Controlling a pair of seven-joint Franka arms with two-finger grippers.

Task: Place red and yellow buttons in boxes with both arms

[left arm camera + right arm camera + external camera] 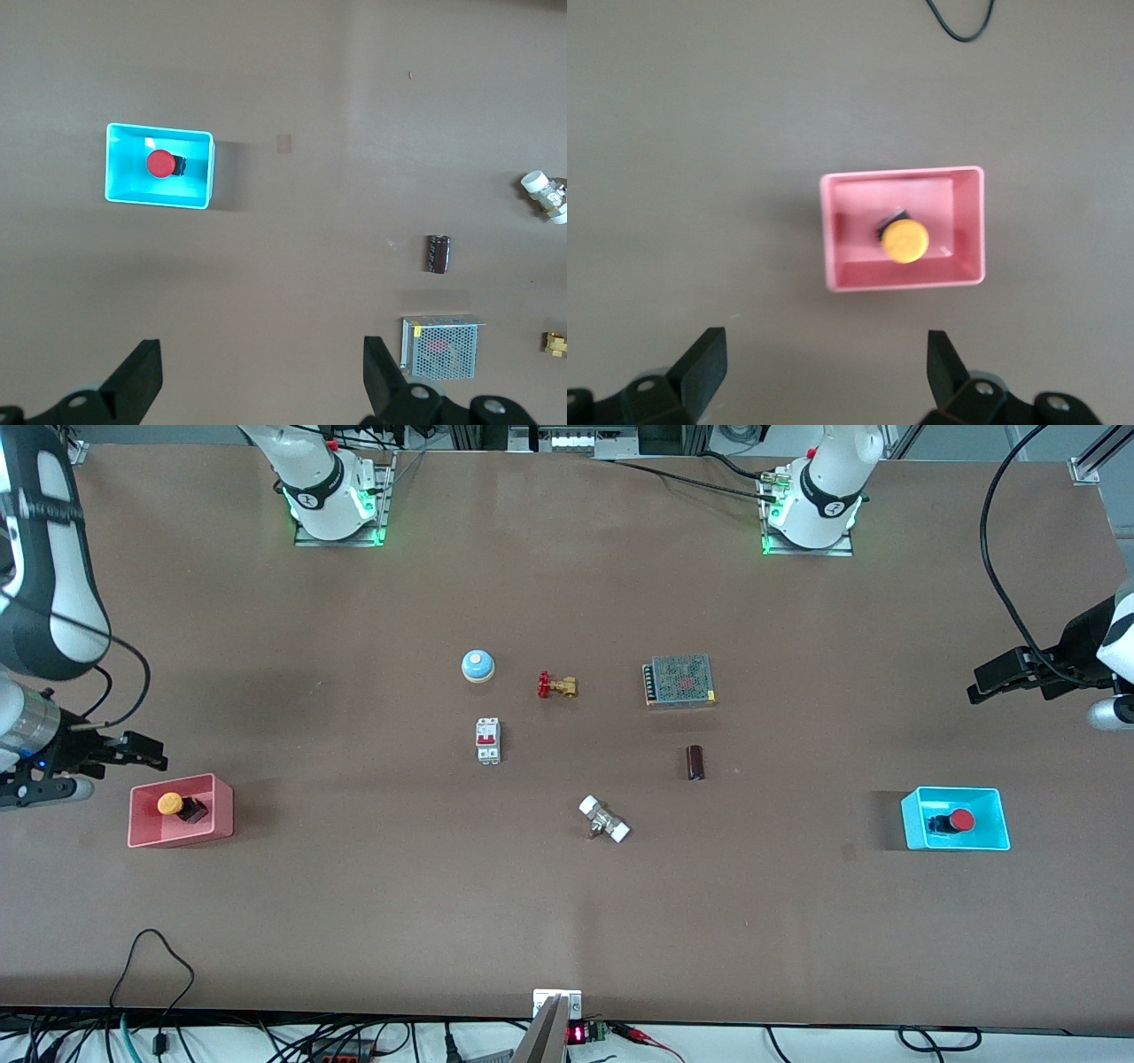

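Red button [961, 820] lying in cyan box [999, 808] below spread, empty left gripper [257, 381]; yellow button [171, 803] in pink box [221, 797] beneath open, empty right gripper [824, 370].

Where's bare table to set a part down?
Bare: brown tabletop between pink plastic tray and white circuit breaker; between dark cylinder and cyan plastic tray; the strip nearest the front camera. Crowded: centre, around brass valve and mesh-topped metal box.
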